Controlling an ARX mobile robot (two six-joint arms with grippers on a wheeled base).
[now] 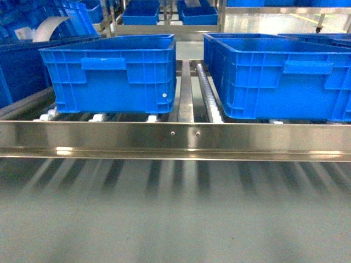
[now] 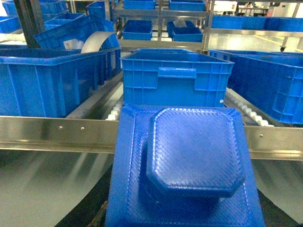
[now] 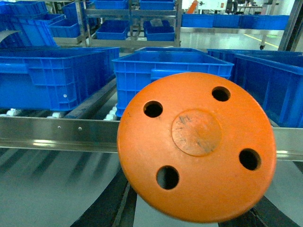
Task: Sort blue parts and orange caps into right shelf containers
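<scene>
Orange cap (image 3: 196, 146): a round disc with four holes and a raised centre fills the right wrist view, directly in front of that camera. It appears to be carried by the right gripper, with the jaws stopped partly open on it.
Blue part (image 2: 189, 165): a square textured piece with a raised octagonal top fills the lower left wrist view, close under that camera. It appears to be carried by the left gripper; the jaws are stopped partly open on it.
Crates: two large blue crates stand on the roller shelf ahead of both arms, the left crate (image 1: 109, 74) and the right crate (image 1: 279, 76). A gap with a roller track (image 1: 208, 93) lies between them.
Progress: judged as mid-task. Both pieces are still short of the crates and neither is released. What the crates already hold cannot be seen from these angles.
Remaining: carry each piece forward over a crate rim, then let go.
Obstruction: a steel rail (image 1: 175, 139) runs across the shelf front, between the arms and the crates. The crate walls rise above it, so each piece likely has to go up and over.
Surroundings: more blue crates (image 1: 140, 12) sit on racks far behind.
</scene>
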